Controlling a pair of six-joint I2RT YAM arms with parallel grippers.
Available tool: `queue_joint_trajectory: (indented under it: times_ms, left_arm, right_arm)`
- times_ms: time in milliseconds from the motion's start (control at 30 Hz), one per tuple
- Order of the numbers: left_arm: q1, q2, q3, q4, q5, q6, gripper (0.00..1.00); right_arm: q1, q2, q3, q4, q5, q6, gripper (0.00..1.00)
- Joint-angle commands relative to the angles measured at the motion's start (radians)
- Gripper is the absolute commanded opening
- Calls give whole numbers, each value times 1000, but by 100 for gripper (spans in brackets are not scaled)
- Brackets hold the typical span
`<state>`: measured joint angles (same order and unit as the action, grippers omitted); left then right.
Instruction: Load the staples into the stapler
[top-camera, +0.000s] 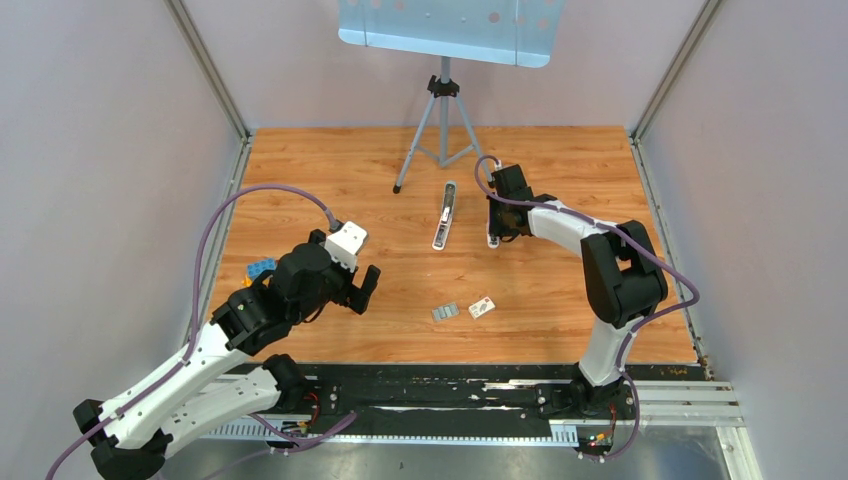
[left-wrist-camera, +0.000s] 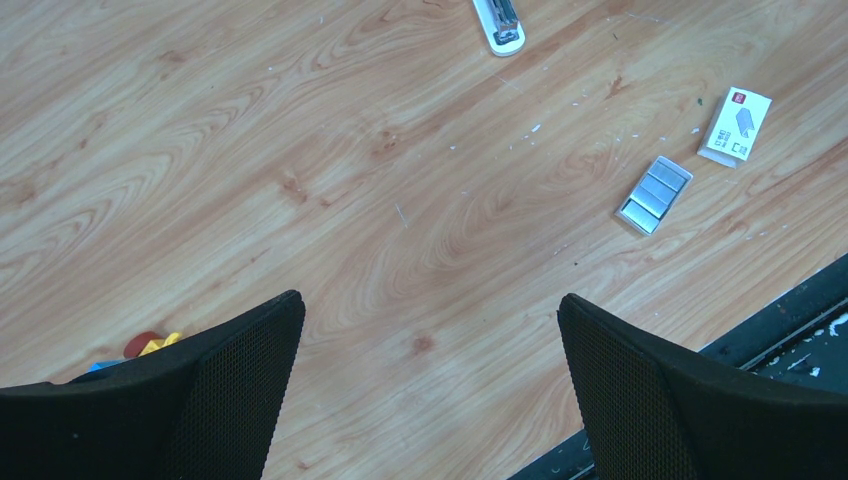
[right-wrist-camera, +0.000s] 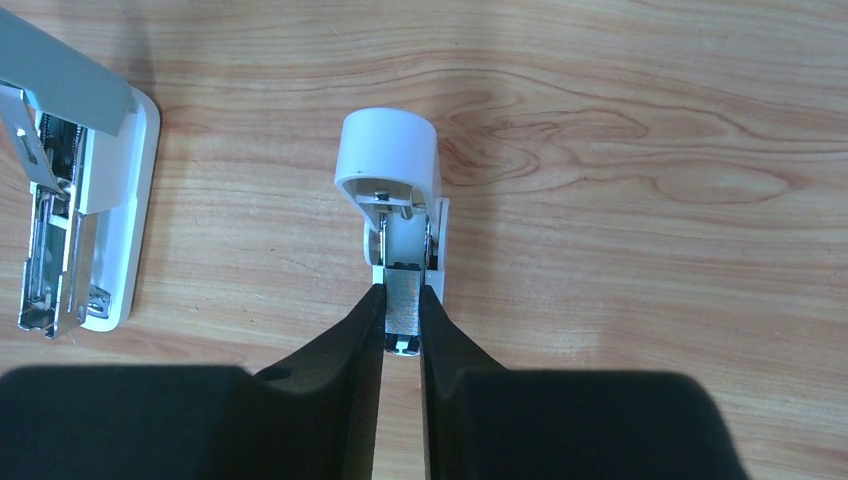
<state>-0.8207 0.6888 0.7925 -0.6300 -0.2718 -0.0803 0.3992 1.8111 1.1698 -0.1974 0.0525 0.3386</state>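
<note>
The light grey-blue stapler (top-camera: 443, 215) lies opened out on the wood table, its metal channel showing in the right wrist view (right-wrist-camera: 70, 230). My right gripper (right-wrist-camera: 402, 310) is just right of it, shut on a small grey block of staples (right-wrist-camera: 402, 298). It holds the block against the metal channel of a small white piece with a round end (right-wrist-camera: 388, 155). More grey staples (top-camera: 445, 312) lie near the front, also in the left wrist view (left-wrist-camera: 655, 195). My left gripper (left-wrist-camera: 430, 310) is open and empty, above the table at the left (top-camera: 360, 290).
A small white carton with a red mark (top-camera: 482, 308) lies beside the loose staples (left-wrist-camera: 737, 125). A tripod (top-camera: 440, 120) stands at the back centre. A blue and yellow toy (top-camera: 260, 268) sits by the left arm. A black rail (top-camera: 480, 385) runs along the front edge.
</note>
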Motion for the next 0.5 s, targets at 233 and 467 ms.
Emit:
queue_joint_trajectory:
  times_ms: [233,467]
  left_arm:
    - [-3,-12,-7,12,-5,10,100]
    - [-3,-12,-9,12,-6,10,100]
  right_arm:
    - [-17,14,7,-11,7,8,19]
    - [-17,5,7,-13,0,11,17]
